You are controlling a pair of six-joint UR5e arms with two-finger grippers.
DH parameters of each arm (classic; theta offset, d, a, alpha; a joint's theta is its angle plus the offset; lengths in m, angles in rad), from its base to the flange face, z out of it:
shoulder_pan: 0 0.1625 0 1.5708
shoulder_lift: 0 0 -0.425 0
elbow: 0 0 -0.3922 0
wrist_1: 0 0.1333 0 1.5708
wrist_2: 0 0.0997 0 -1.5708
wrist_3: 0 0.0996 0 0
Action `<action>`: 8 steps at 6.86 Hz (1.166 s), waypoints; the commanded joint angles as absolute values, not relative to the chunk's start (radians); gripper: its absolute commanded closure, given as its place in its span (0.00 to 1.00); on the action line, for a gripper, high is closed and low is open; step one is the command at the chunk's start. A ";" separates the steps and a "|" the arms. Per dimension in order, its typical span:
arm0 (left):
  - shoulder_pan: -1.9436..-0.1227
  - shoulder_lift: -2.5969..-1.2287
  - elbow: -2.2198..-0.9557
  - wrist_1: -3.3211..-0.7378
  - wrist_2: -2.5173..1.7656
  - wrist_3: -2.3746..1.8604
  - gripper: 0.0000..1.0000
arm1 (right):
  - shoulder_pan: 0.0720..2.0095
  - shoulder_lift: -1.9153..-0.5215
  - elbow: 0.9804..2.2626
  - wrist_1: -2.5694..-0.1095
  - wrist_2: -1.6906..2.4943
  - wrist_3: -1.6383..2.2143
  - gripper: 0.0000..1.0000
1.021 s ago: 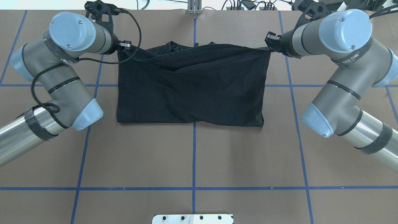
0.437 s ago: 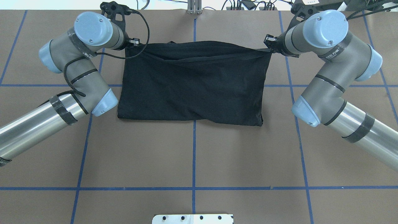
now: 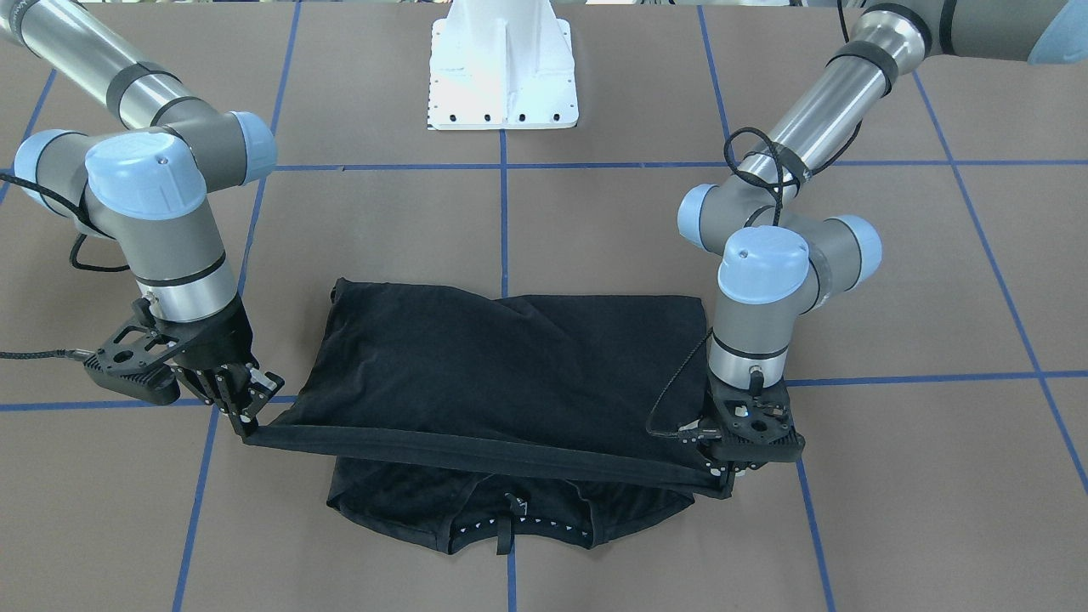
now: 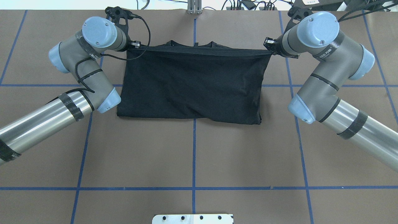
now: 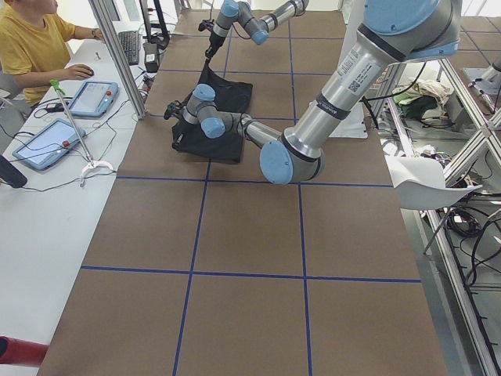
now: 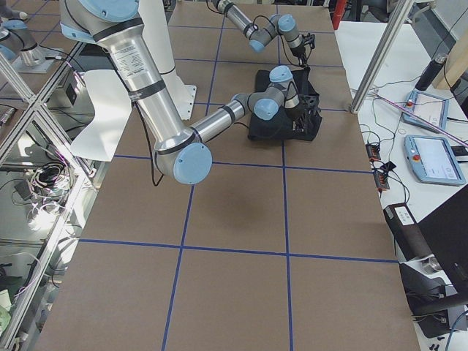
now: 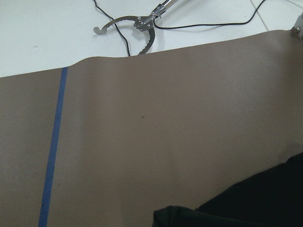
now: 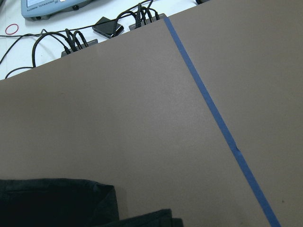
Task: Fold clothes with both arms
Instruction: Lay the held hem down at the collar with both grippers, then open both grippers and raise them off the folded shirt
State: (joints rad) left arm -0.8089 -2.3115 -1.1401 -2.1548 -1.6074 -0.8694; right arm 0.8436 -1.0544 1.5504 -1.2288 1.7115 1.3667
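The black T-shirt (image 4: 192,84) lies folded over at the far middle of the table, and no logo print shows. Its top layer's edge (image 3: 476,455) is stretched in a taut straight line between both grippers, a little above the collar part (image 3: 510,520) that lies flat on the table. My left gripper (image 4: 136,46) is shut on the left corner of that edge, as the front-facing view (image 3: 721,476) also shows. My right gripper (image 4: 270,46) is shut on the right corner, as the front-facing view (image 3: 246,425) also shows. The wrist views show black cloth (image 7: 255,208) (image 8: 57,203) over brown table.
The white pedestal base (image 3: 503,68) stands at the near middle edge. Blue tape lines (image 4: 194,155) grid the brown table. Cables and plugs (image 4: 248,4) lie past the far edge. An operator (image 5: 31,47) sits at a side desk with tablets (image 5: 92,98).
My left gripper moved inward to the right with its corner. The held edge, sagging and wrinkled before, now runs straight and taut between both grippers. The right gripper moved lower.
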 commanded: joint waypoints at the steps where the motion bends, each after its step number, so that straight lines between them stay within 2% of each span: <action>1: -0.802 -2.316 -1.118 -2.171 -1.609 -0.861 1.00 | 0.835 -0.999 1.473 -1.227 1.710 1.361 1.00; 2: -0.801 -2.318 -1.120 -2.171 -1.609 -0.861 1.00 | 0.833 -0.986 1.459 -1.227 1.710 1.361 1.00; 4: -0.805 -2.315 -1.135 -2.178 -1.614 -0.859 0.74 | 0.831 -0.967 1.436 -1.226 1.712 1.356 1.00; 5: -0.810 -2.312 -1.144 -2.196 -1.620 -0.850 0.32 | 0.833 -0.960 1.434 -1.227 1.716 1.342 0.16; 6: -0.833 -2.280 -1.202 -2.215 -1.647 -0.798 0.00 | 0.853 -0.951 1.446 -1.227 1.730 1.233 0.00; 8: -0.860 -2.113 -1.450 -2.204 -1.756 -0.746 0.00 | 0.948 -0.980 1.501 -1.233 1.958 1.116 0.00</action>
State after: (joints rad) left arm -0.8456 -2.2041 -1.3129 -2.2059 -1.7059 -0.7712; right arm 0.9001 -0.9626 1.4637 -1.2306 1.8467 1.1907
